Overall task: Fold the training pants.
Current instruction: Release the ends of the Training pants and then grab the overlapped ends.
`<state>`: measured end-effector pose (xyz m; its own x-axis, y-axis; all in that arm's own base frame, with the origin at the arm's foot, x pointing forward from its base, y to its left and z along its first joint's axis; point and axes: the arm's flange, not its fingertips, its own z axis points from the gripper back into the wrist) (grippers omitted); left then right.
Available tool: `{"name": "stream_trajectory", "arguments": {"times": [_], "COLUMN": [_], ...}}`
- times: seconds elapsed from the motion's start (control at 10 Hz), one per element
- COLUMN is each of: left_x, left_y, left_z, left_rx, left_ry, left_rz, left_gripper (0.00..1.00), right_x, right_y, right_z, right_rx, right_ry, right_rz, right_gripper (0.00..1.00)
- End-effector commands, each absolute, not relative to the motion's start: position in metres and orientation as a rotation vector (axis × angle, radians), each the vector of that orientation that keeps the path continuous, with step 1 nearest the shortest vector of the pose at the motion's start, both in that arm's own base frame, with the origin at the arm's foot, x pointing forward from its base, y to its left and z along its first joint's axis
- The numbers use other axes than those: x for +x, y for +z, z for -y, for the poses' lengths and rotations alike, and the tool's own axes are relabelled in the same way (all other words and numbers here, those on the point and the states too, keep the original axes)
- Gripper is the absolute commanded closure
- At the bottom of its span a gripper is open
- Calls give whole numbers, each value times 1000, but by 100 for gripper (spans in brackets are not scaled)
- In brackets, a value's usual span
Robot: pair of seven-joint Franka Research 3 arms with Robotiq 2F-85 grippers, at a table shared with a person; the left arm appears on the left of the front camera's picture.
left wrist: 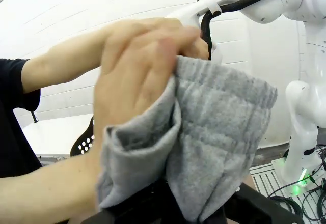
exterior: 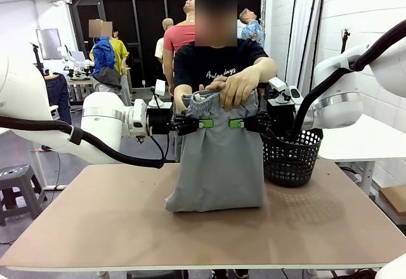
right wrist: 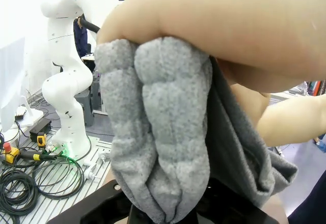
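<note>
Brown board tabletop (exterior: 95,228) lies bare nearest the camera; near its middle rests the lower end of the light grey training pants (exterior: 219,165), the bottom bulging into a soft roll where cloth meets surface (how the legs lie inside cannot be told); above that the cloth hangs upright like a sack. Just below the gathered top, the robot's left hand (exterior: 204,123) and right hand (exterior: 238,123) come in level from either side, each pressed together on a pinch of grey jersey; the wrist views show the fabric bunched thick between each pair of fingers. Above them the person's hands (exterior: 236,85) grip the waistband (exterior: 206,97), touching the cloth right over both pinches; a black mesh basket (exterior: 292,158) stands just beside the pants on the robot's right.

The step in hand looks like holding the pants up still while the person handles the waistband. To do it well, both hands should stay at one height, so the span between them is taut but not stretched; the top edge should stay square to the bottom roll; the right side needs to stay clear of the basket.
</note>
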<state>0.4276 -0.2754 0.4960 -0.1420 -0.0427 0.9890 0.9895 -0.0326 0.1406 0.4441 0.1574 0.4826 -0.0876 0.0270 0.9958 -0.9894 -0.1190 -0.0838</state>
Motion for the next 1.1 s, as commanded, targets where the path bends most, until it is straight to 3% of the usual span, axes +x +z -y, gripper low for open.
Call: {"name": "stream_trajectory", "arguments": {"times": [0.0, 1.0], "left_x": [427, 427], "left_y": [497, 497], "left_z": [275, 275], "left_rx": [-1127, -1127], "left_ry": [-1351, -1351], "left_rz": [1266, 1266], "left_gripper": [100, 100], "right_x": [443, 443], "right_y": [483, 483], "right_z": [-159, -159], "right_rx": [1236, 1236], "right_ry": [1382, 1382], "right_rz": [1198, 1198], "right_gripper": [100, 100]}}
